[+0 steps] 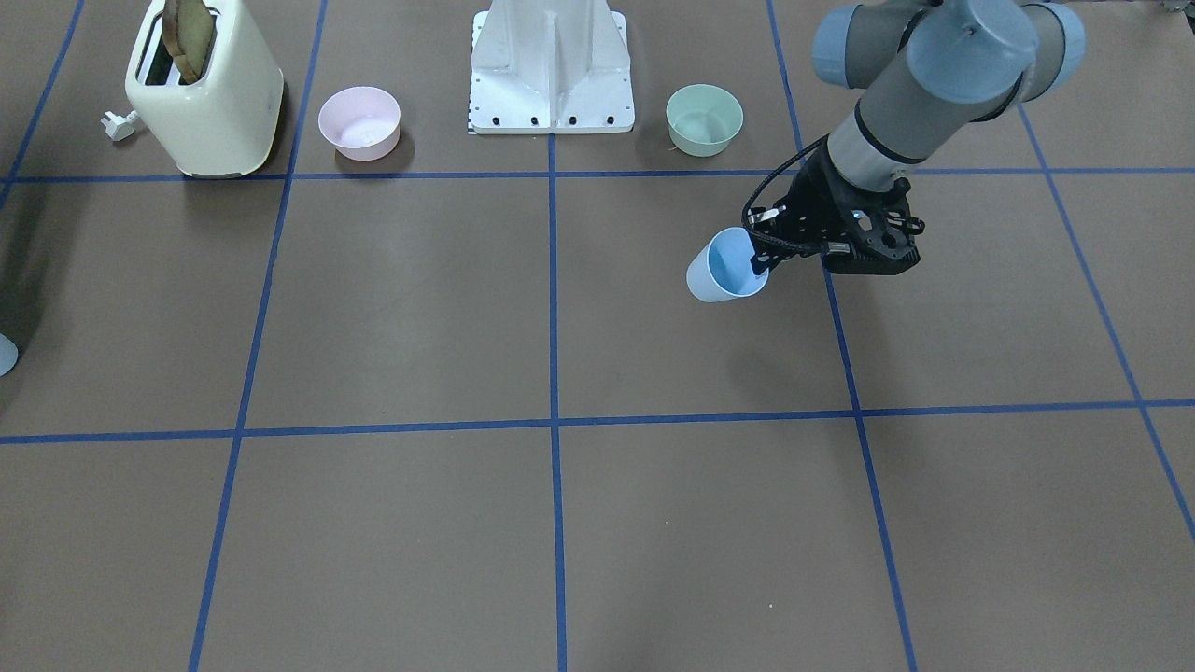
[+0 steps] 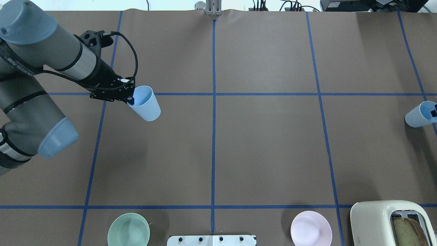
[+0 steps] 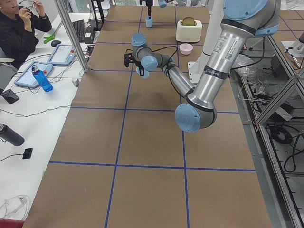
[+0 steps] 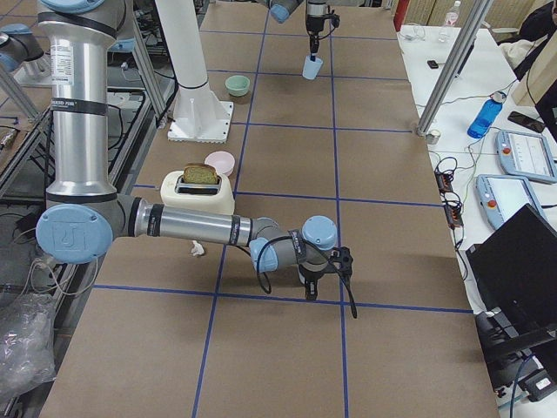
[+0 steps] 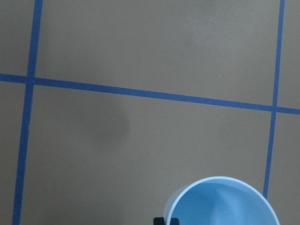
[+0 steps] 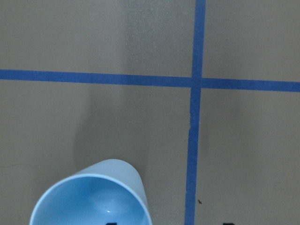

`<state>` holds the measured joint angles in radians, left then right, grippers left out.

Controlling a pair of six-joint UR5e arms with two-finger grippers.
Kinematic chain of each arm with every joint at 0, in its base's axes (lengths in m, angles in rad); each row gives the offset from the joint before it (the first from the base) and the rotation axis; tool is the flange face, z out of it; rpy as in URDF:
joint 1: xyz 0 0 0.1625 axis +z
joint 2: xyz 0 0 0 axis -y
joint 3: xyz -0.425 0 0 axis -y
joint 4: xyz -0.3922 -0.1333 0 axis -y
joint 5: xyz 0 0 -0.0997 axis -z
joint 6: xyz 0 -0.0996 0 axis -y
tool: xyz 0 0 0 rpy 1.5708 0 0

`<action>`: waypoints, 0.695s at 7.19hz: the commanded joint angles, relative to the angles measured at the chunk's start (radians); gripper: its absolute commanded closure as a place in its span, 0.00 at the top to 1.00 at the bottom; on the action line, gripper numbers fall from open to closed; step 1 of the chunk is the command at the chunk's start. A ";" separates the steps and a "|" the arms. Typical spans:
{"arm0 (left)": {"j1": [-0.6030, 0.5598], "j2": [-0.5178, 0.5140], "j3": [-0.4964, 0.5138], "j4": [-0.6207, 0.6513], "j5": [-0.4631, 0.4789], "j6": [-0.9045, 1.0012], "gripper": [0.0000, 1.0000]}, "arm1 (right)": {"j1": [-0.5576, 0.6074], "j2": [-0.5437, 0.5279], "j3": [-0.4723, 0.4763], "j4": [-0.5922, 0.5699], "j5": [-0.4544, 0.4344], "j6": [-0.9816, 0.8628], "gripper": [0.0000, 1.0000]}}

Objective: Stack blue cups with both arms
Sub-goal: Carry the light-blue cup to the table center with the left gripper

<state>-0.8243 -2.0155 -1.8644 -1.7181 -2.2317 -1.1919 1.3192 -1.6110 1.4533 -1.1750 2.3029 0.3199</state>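
Observation:
My left gripper (image 2: 130, 99) is shut on the rim of one blue cup (image 2: 145, 102) and holds it above the table on the left side; it also shows in the front view (image 1: 726, 266) and the left wrist view (image 5: 220, 201). The second blue cup (image 2: 419, 115) stands at the table's far right edge. In the right wrist view this cup (image 6: 91, 197) sits low, and my right gripper (image 6: 169, 223) is open astride its wall, with one fingertip inside and one outside. Only one black finger (image 2: 433, 112) of my right gripper shows in the overhead view.
A mint-green bowl (image 2: 128, 229) and a pink bowl (image 2: 311, 228) sit either side of the white base (image 2: 211, 240). A cream toaster (image 2: 392, 222) with bread stands at the near right. Blue tape lines grid the brown table.

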 commanded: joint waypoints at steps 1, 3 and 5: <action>0.049 -0.020 0.001 0.000 0.038 -0.043 0.00 | -0.018 0.006 0.005 0.000 -0.026 0.041 0.00; 0.123 -0.054 0.013 0.002 0.099 -0.099 0.00 | -0.017 0.003 -0.001 0.067 -0.028 0.106 0.00; 0.187 -0.122 0.072 0.002 0.161 -0.152 0.00 | -0.015 0.016 0.009 0.072 -0.011 0.055 0.00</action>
<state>-0.6755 -2.0924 -1.8322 -1.7167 -2.1089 -1.3075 1.3034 -1.6028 1.4588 -1.1103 2.2791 0.4054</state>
